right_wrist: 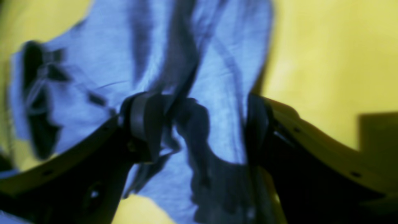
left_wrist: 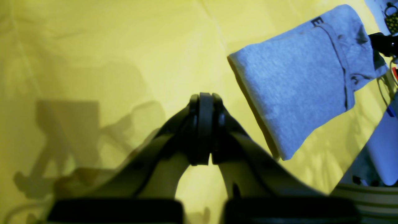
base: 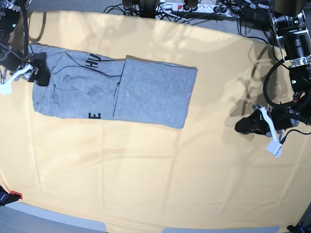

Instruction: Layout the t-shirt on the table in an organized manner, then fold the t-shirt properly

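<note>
Spread wide over the t-shirt's collar end, our right gripper holds nothing; our left gripper, closed and empty, hovers well apart from the shirt on the table. Dragging cloth while withdrawing could undo the fold.

One t-shirt lies on one desk. Two arms: the left arm and the right arm. One power strip sits behind.
</note>
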